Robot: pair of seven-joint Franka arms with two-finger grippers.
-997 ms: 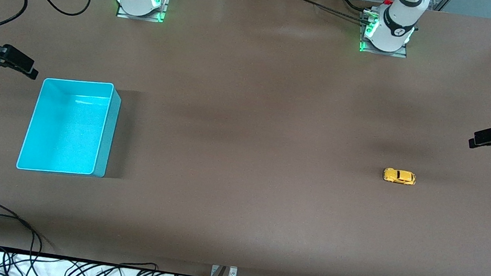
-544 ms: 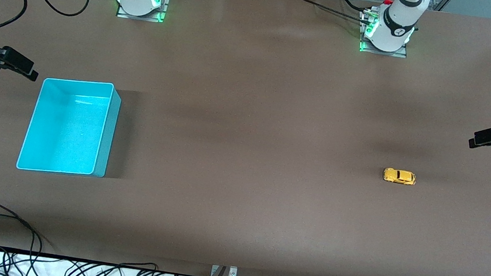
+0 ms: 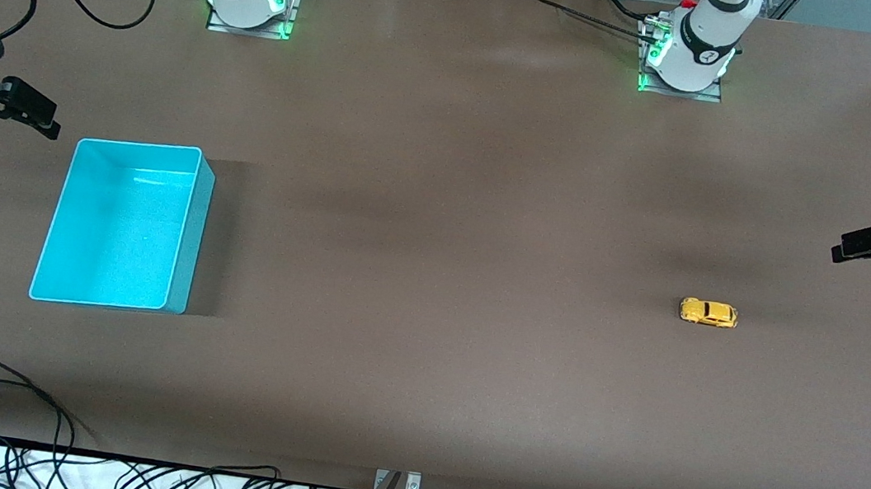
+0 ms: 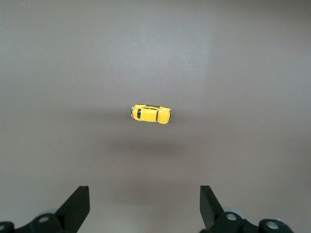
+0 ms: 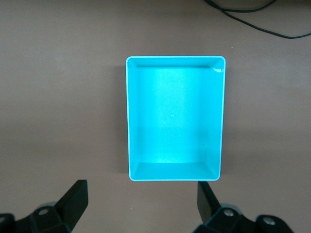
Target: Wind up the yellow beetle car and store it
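So the yellow beetle car [image 3: 708,312] sits on its wheels on the brown surface [image 3: 441,195], toward the left arm's end, nowhere near the turquoise bin [image 3: 192,231], which is way over at the right arm's end and has nothing in it.

The left pincer [image 4: 144,206] hangs up in the air over the surface close to the car, fingers spread wide and holding nothing. In the left wrist view the car lies straight ahead of the gap between the fingers, with its long axis running crosswise to the reach, roughly in line with the way the fingers open. That probably means a wrist turn before pinching the car's sides.

The right pincer [image 5: 141,204] is also spread wide and holding nothing, hanging up by the bin, waiting.

Clearly the left arm's job: it's by far the nearer of the 2.
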